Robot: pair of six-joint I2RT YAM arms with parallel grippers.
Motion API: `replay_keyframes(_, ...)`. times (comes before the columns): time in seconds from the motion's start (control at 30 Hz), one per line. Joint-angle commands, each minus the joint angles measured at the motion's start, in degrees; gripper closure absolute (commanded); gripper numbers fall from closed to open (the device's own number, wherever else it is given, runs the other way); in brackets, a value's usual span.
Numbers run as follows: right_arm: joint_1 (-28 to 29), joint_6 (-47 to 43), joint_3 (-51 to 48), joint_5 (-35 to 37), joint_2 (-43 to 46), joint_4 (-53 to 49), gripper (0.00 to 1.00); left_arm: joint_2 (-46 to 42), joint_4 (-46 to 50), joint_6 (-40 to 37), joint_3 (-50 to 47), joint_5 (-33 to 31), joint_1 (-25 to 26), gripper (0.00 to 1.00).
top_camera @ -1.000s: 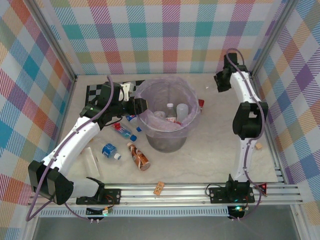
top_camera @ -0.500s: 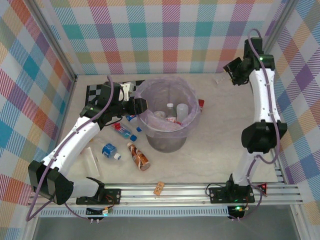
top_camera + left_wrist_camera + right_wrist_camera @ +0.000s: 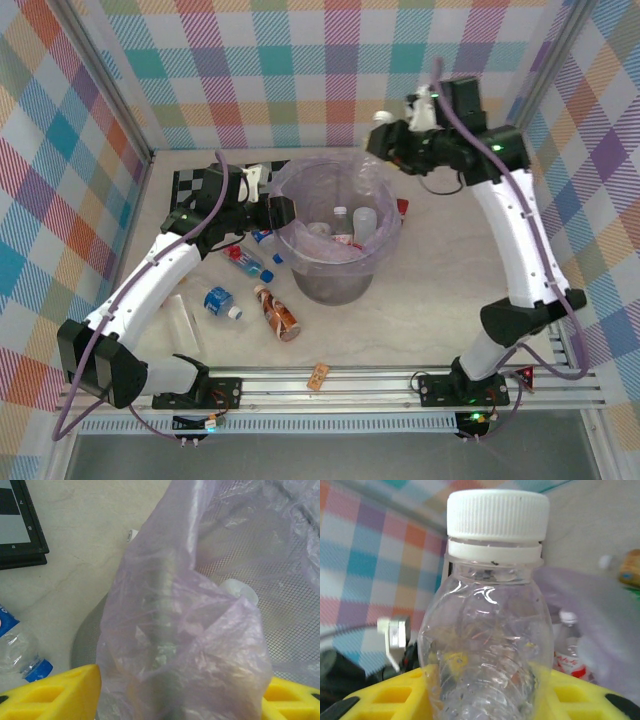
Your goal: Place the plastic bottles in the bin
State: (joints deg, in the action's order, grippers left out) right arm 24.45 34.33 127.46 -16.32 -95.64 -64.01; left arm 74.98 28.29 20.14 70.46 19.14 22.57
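From above, the left pincer [image 3: 281, 212] is part open at the left rim of the grey bin [image 3: 328, 287]. Its lilac bag [image 3: 300, 180] crowds the fingers, and two bottles [image 3: 341, 222] stand inside. Just left of the bin, a red-labelled bottle [image 3: 248, 263], a blue-labelled bottle [image 3: 220, 300] and a brown-labelled bottle [image 3: 278, 313] lie on the worktop [image 3: 430, 290]. The right pincer [image 3: 392, 135] hangs over the far right rim, clamped on a white-capped bottle [image 3: 382, 118].

The left wrist view has yellow fingers [image 3: 55, 692] either side of the bag-wrapped rim, with a chequered board [image 3: 20, 525] far left.

In the right wrist view, the white-capped bottle stands between yellow fingers [image 3: 385, 700], with the bag behind on the right.
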Motion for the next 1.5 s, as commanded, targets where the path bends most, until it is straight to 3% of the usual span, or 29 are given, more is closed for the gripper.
replay_keyframes(0.0, 4.7, -7.7, 5.3, 6.8, -5.6, -6.6, 0.56, -0.1, -0.8, 0.2, 1.9, 1.4, -0.7, 0.38)
replay_keyframes(0.2, 8.9, -11.1, 14.4, 19.0, -15.9, -17.5, 0.56, -0.7, -0.1, 0.1, 1.9, 1.1, -0.7, 0.38)
replay_keyframes(0.3, 10.2, -12.9, 18.2, 20.6, -20.9, -22.0, 0.56, -0.9, 0.1, -0.1, 1.9, 0.9, -0.7, 0.38)
replay_keyframes(0.67, 15.7, -16.4, 13.6, 31.3, -26.1, -24.0, 0.59, -0.5, -0.1, -0.2, 1.9, 0.9, -0.7, 0.38)
replay_keyframes(1.07, 18.8, -18.9, 15.7, 36.4, -22.0, -23.8, 0.59, -0.4, -0.4, 0.0, 1.4, 0.6, -0.8, 0.38)
replay_keyframes(1.3, 19.8, -20.4, 15.0, 35.2, -13.5, -21.2, 0.57, -0.3, -1.0, 0.2, 1.3, 0.7, -0.7, 0.38)
replay_keyframes(1.47, 21.9, -21.6, 13.1, 34.9, -14.7, -21.9, 0.57, -0.2, -1.6, 0.6, 1.0, 0.7, -0.7, 0.38)
